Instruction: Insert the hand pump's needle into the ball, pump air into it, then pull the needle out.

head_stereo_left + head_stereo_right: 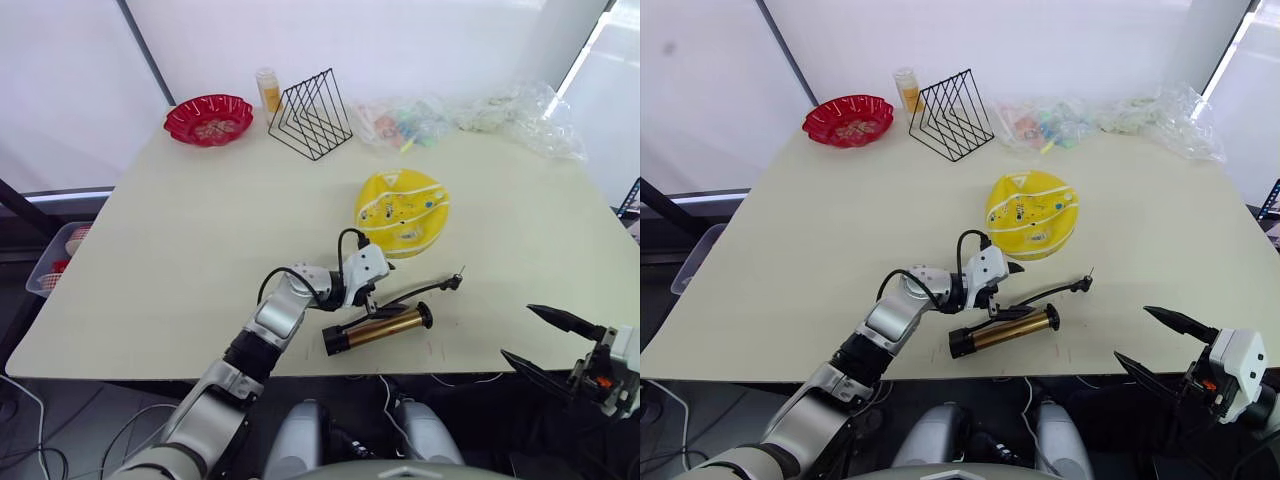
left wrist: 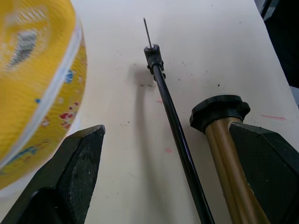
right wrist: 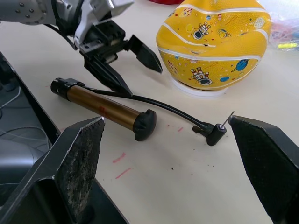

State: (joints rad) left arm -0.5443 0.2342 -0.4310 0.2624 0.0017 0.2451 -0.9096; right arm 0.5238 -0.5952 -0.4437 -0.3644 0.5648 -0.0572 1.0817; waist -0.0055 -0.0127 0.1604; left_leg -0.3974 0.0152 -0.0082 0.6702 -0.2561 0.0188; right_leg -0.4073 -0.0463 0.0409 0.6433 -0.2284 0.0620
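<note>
the cream table carries everything. at its far edge lie crumpled clear plastic bags, a black wire rack, a red basket and a small yellow bottle just behind the rack.

near the table's middle sits the yellow ball, partly deflated, printed with small cartoon figures and white seams, resting on a white ring in the right wrist view.

the left gripper hangs low over the table just in front of the ball, its two black fingers spread apart and grasping nothing. in the left wrist view one finger stands beside the ball and the other beside the pump's barrel, with the black hose running between them along the table.

the hand pump lies flat near the front edge of the table, just in front of the left gripper, its gold-bronze barrel pointing across the table with a black cap at each end. the thin hose curves from it toward the robot's right and ends in a small black fitting. the needle sticks out of that fitting, slanting up off the table, to the right of the ball and apart from it.

the right gripper hovers at the front right edge of the table, well apart from the pump, its fingers wide open and empty.
</note>
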